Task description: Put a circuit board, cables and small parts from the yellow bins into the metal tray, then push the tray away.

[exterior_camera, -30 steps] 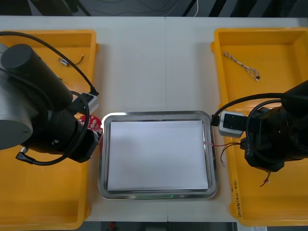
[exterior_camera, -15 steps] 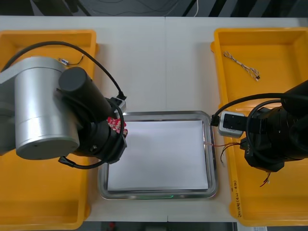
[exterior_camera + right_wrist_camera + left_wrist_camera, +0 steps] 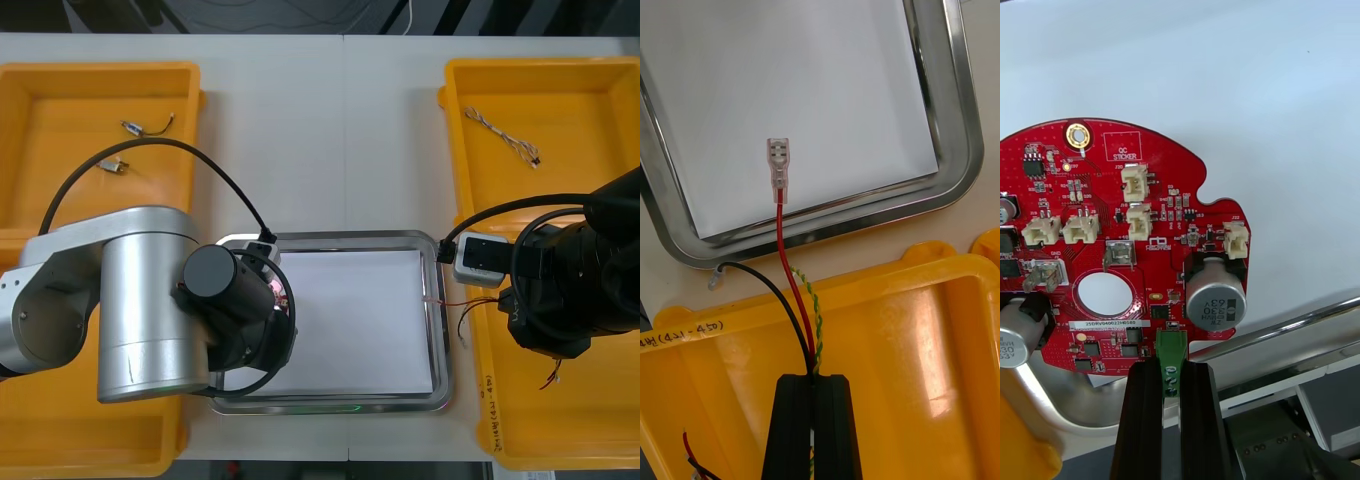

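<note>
My left gripper (image 3: 1171, 390) is shut on the edge of a round red circuit board (image 3: 1120, 247), held over the white inside of the metal tray (image 3: 1300, 330) near its left rim. In the front view the left arm covers the tray's left part, and a sliver of the red circuit board (image 3: 279, 296) peeks out beside it. My right gripper (image 3: 817, 405) is shut on a bundle of cables (image 3: 794, 277): red, black, and twisted yellow and green. The red lead's clear connector (image 3: 777, 169) hangs over the metal tray's (image 3: 955, 127) right edge.
A yellow bin (image 3: 60, 130) at the back left holds small metal parts (image 3: 130, 128) with short wires. The back right yellow bin (image 3: 570, 90) holds a thin twisted cable (image 3: 503, 135). More cable ends (image 3: 696, 457) lie in the front right bin (image 3: 902, 352).
My left arm has swung right from the left bin, carrying the circuit board over the tray's left part. The right arm with its cables has not moved.
</note>
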### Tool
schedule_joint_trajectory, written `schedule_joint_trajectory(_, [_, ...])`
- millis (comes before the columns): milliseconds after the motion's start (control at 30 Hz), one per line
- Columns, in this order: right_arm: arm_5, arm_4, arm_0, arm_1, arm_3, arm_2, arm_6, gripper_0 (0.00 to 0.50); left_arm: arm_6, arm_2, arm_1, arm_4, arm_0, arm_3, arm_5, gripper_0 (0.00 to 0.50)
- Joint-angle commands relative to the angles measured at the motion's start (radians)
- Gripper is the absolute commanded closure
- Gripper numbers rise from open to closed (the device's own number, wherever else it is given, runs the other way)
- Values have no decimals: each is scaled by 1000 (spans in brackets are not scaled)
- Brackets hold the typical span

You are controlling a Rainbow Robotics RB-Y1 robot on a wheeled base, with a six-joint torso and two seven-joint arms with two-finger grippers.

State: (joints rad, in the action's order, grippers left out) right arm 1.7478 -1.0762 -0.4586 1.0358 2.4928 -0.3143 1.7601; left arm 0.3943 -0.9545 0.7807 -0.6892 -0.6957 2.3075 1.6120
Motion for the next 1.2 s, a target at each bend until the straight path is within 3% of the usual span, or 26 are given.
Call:
schedule_joint_trajectory(33, [-5,-11,-28,32,6,-8,-42,500,-84,-82,-6,66,-38,6,-31,500])
schedule_joint_trajectory(800, [-14,-13,-28,32,6,-9,-45,500,-241,-265,5,208,-35,-19,-138,500])
schedule_joint_trajectory(1200, [-19,-14,-28,32,6,-9,-48,500,-258,-282,-1,214,-35,-65,-187,500])
